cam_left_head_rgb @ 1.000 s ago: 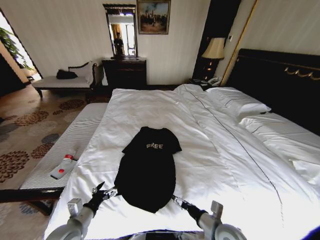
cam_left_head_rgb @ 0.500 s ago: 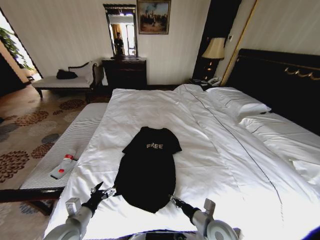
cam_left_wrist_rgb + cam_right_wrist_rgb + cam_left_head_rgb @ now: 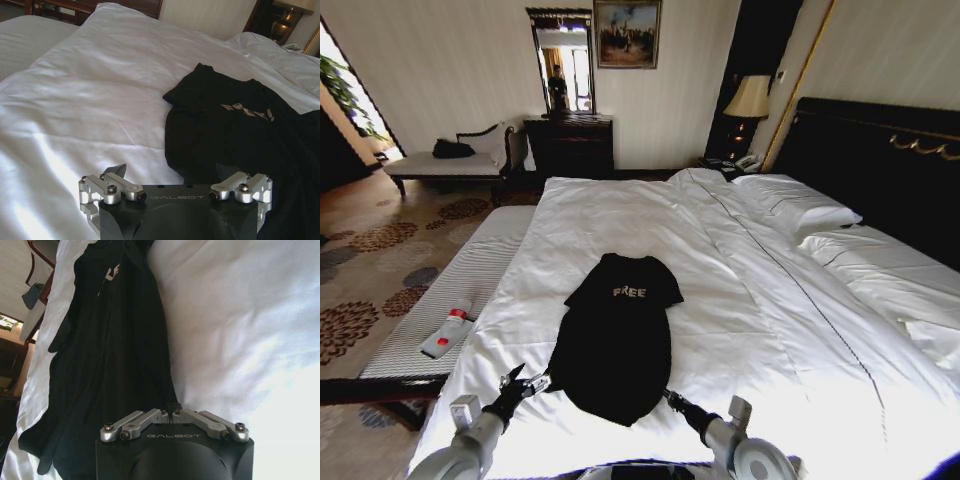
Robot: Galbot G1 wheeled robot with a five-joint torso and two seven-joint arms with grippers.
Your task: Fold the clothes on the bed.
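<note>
Lying flat on the white bed (image 3: 740,300), the black T-shirt (image 3: 615,345) shows "FREE" in pale letters. The left gripper (image 3: 172,172), marked "GALBOT", stands open at its hem; the right gripper (image 3: 171,405) is closed on its hem.

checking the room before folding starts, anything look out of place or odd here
One thing: a white bottle with a red cap lies on its side on the striped bench beside the bed. The T-shirt lies flat, slightly rumpled, nothing damaged.
</note>
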